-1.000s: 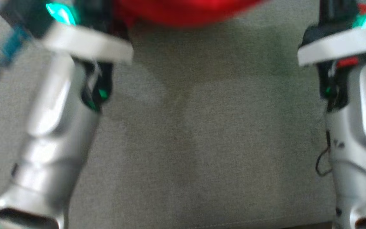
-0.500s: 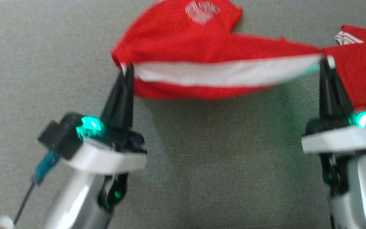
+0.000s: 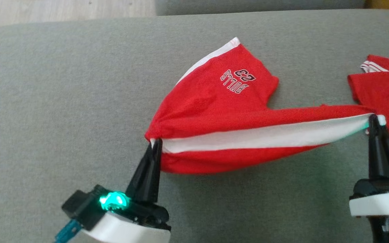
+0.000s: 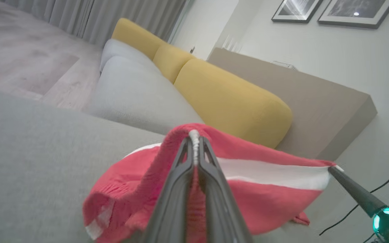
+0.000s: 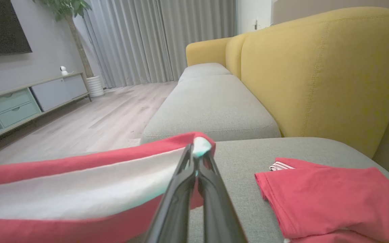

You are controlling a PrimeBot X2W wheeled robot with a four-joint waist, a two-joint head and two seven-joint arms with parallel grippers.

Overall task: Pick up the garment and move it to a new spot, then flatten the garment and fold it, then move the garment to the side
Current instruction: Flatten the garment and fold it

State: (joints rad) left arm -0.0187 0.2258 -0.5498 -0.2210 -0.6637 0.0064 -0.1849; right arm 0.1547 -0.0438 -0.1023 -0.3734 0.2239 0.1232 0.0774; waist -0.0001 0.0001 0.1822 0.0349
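The left pincer and right pincer each pinched the red white-banded fabric garment, stretching its band taut, evidently for flattening.

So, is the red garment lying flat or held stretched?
Held stretched, not flat: left gripper and right gripper pinch opposite ends of the garment by its white band.

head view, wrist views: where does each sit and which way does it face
head view: on the head, looking down at red garment on grey cushion; left hand and right hand show
left wrist view: along left hand, toward yellow backrest
right wrist view: along right hand, toward curtains
shared by all: the white band
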